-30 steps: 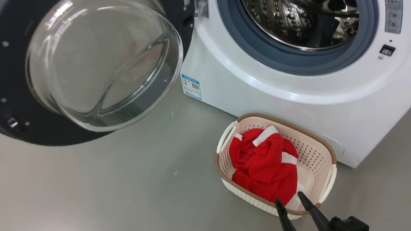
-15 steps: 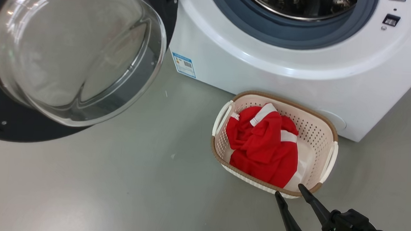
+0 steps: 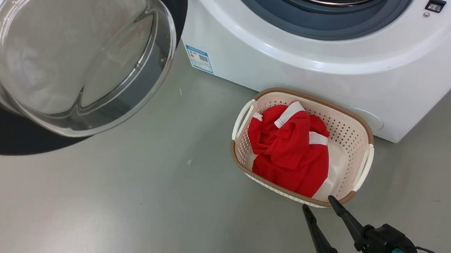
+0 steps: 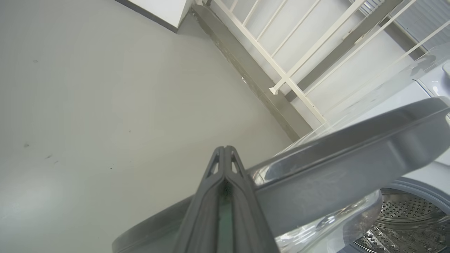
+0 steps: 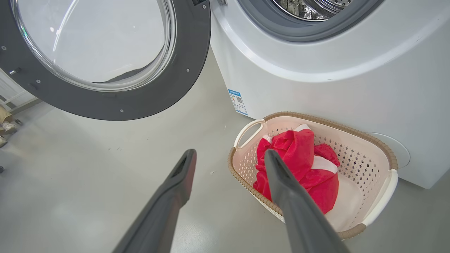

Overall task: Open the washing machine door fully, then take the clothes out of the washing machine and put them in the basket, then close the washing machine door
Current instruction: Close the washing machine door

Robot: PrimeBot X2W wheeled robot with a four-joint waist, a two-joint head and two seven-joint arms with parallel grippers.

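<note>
The head camera has dipped; the left gripper has lowered and turned. Bright red striped clothes (image 3: pixel 290 154) lie in the cream perforated plastic basket (image 3: pixel 351 123), right, just before the white front-loading washing machine (image 3: pixel 292 60). The right gripper (image 3: pixel 318 202) is spread and empty. The left gripper (image 4: pixel 225 150) is pinched together at the open black-rimmed glass door (image 3: pixel 73 54), left. Pushing there, it could skid off the glossy rim.

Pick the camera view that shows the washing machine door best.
The right wrist view: the washing machine door shows nearly whole there, dark rim around the glass bowl, swung open. The head view crops the door at its left and top edges, mostly glass. The left wrist view catches the door edge-on.
</note>
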